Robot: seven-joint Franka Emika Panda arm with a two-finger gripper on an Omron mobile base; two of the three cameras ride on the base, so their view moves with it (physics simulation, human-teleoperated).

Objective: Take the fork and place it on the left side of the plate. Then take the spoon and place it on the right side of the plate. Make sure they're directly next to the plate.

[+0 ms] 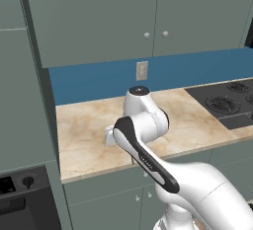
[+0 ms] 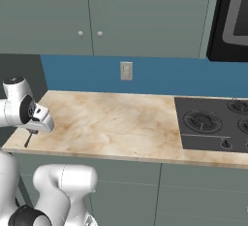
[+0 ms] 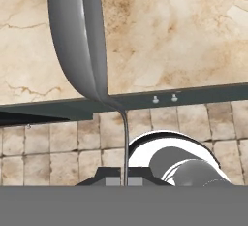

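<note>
My gripper (image 3: 124, 180) is shut on the thin handle of the spoon (image 3: 77, 40). The spoon's grey oval bowl points away from the hand, over the marble counter's front edge. In the right base view the gripper (image 2: 31, 132) hangs at the counter's front left corner, with the spoon (image 2: 27, 140) as a thin dark sliver under it, just above the counter (image 2: 111, 123). In the left base view the arm's own links cover the fingers. The fork and the plate are out of view.
A black cooktop (image 2: 213, 123) takes up the right end of the counter (image 1: 89, 125). A wall outlet (image 2: 126, 70) sits on the blue backsplash under the upper cabinets. A tall cabinet and an oven (image 1: 20, 194) stand at the left.
</note>
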